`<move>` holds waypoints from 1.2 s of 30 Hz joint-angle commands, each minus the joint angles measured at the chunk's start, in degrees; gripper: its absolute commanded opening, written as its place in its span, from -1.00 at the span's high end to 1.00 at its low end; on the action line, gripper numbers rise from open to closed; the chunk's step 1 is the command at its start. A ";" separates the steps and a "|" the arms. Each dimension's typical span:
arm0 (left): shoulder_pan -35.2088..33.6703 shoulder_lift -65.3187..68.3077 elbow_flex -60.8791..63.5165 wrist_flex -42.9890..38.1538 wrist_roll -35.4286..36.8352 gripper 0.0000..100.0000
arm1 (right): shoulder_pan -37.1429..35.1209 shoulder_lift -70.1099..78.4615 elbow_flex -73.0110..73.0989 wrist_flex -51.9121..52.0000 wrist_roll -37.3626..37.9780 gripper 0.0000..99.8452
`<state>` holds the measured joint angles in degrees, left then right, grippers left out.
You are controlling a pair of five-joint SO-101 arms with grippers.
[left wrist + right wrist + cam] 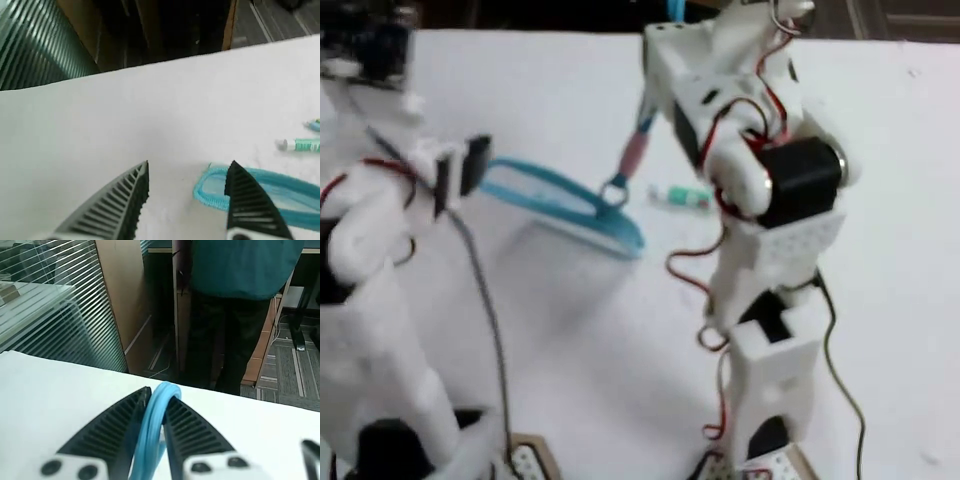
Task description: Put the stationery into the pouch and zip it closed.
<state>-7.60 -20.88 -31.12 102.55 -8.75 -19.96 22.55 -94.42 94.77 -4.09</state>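
Blue strap [151,440] within right hand [159,394] (fingers [117,427] tight)

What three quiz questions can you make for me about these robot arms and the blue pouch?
1. True or false: the left pincer is clamped on the turquoise mesh pouch.
2. What does the right pincer grip? A) a light blue strap B) a red pencil C) nothing
3. Fill in: the small green-and-white tube lies on the white ____.
Key: 1 false, it is open; 2 A; 3 table.
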 commanded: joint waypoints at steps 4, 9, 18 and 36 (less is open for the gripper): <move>0.84 -6.64 6.68 0.09 -7.47 0.48 | 0.40 -0.22 -1.05 -1.19 0.35 0.97; 0.92 -6.02 10.99 -0.18 -8.09 0.48 | 0.31 -0.22 -1.05 -1.19 0.35 0.97; 0.57 8.13 14.68 -6.33 -8.26 0.48 | 0.31 -0.22 -1.05 -1.19 0.35 0.97; 1.10 12.97 -1.93 0.09 2.11 0.96 | -0.22 -0.84 -1.05 -0.92 0.44 0.92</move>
<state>-7.16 -5.14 -30.15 102.46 -10.86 -19.96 22.55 -94.42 94.68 -4.09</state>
